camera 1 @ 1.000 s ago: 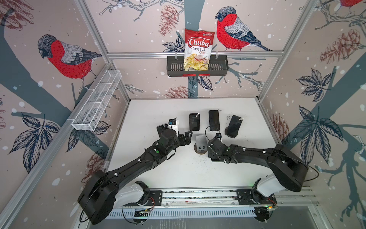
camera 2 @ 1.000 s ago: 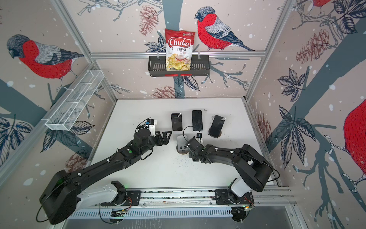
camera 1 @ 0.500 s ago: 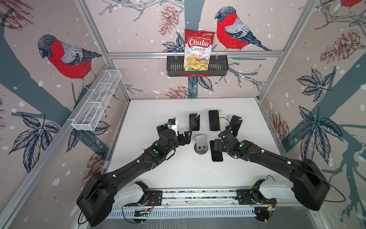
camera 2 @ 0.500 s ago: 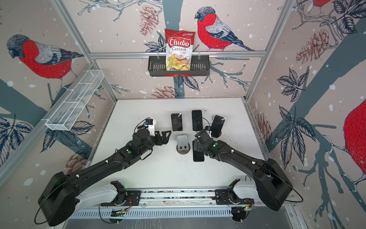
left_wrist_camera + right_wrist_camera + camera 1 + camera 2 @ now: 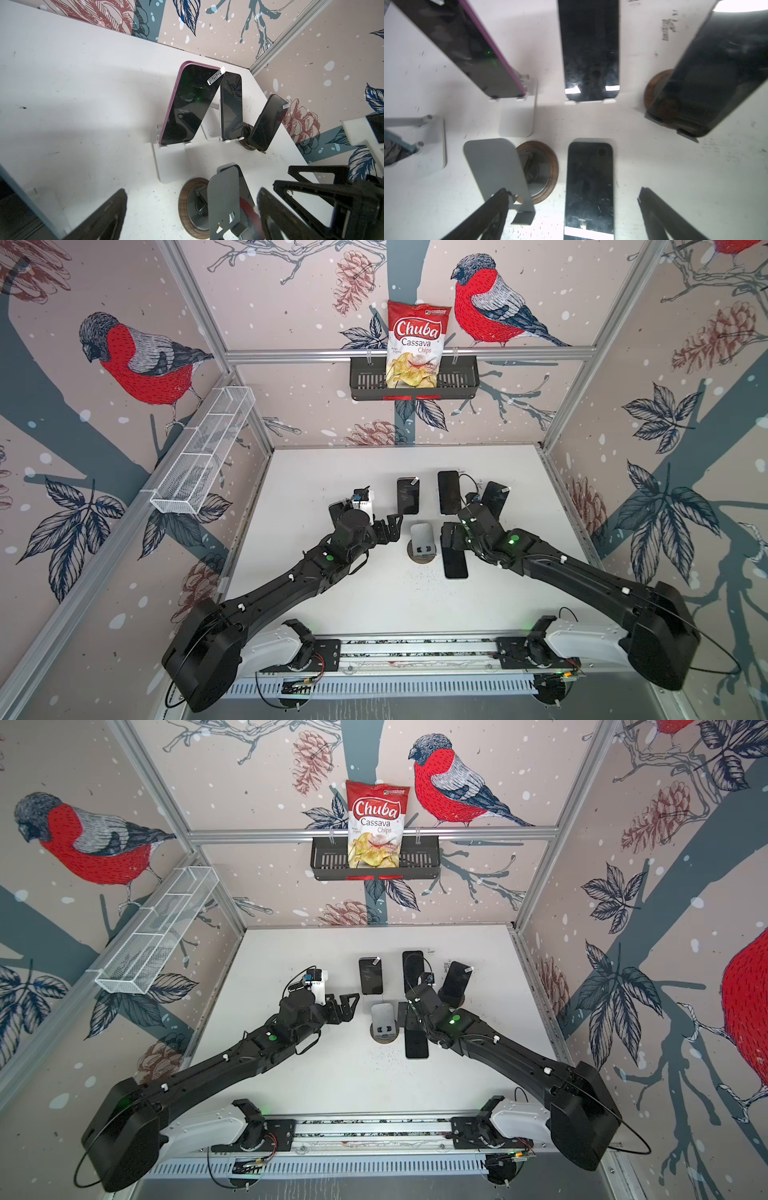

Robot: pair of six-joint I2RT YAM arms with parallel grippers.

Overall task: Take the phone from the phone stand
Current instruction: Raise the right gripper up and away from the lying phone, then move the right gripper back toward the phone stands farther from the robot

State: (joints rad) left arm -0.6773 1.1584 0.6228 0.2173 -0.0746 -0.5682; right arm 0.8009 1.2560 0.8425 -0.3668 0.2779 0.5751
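Left claw (image 5: 392, 527) hovers just left of the stand (image 5: 422, 536), jaws wide, holding nothing. The stand is a grey plate on a round wooden base, mid-bench (image 5: 332, 472), and its cradle is bare. The phone (image 5: 456, 566) is off the stand: it lies flat, screen up, on the bench just right of the base, not touching it. Right claw (image 5: 454, 537) sits over the phone's far end, jaws wide, fingers (image 5: 483, 216) either side of it with no grip. Back row, each propped on its own stand: purple phone (image 5: 407, 495), black phone (image 5: 449, 492), tilted dark phone (image 5: 494, 497).
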